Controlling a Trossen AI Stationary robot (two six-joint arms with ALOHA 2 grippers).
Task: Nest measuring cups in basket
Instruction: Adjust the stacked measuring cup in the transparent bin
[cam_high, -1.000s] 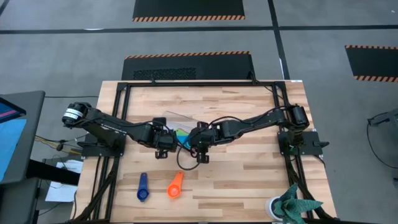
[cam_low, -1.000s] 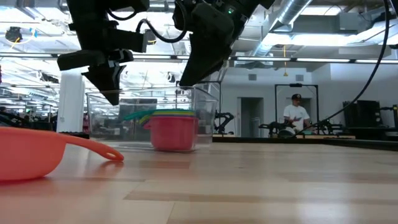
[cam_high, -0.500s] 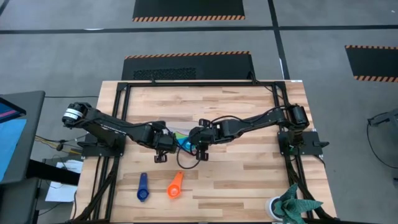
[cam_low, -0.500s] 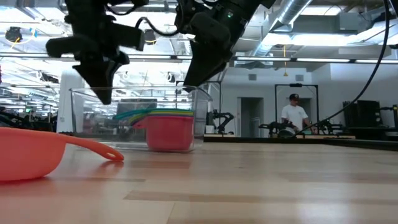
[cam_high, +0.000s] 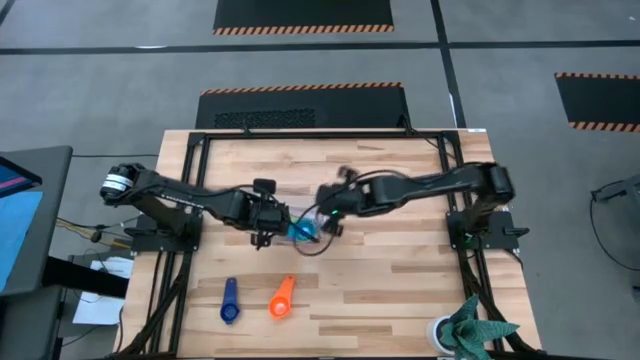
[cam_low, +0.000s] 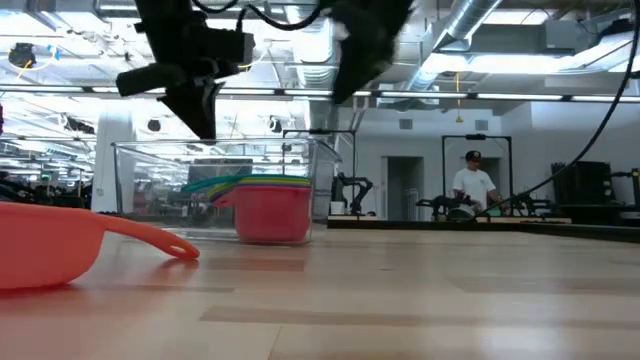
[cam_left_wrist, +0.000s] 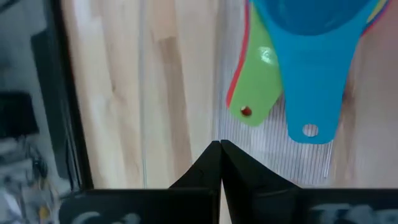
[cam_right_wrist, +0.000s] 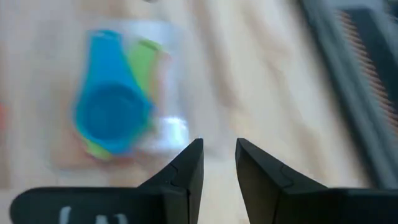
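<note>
High view: basket (cam_high: 297, 228) mid-counter (cam_high: 400, 280), between left gripper (cam_high: 262, 236) and right gripper (cam_high: 330, 226); orange cup (cam_high: 282, 297), dark blue cup (cam_high: 230, 300) loose nearby.
Low view: nested cups (cam_low: 268, 205) inside basket.
Left wrist: fingers (cam_left_wrist: 211, 163) clenched, empty.
Right wrist: fingers (cam_right_wrist: 189, 163) parted, grasping nothing.

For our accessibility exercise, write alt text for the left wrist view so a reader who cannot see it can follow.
The left end effector, fingers shut together, points down at a clear basket on a wooden table. Inside lies a stack of measuring cups: a light blue cup on top, with a green handle and a red edge showing beneath.
</note>
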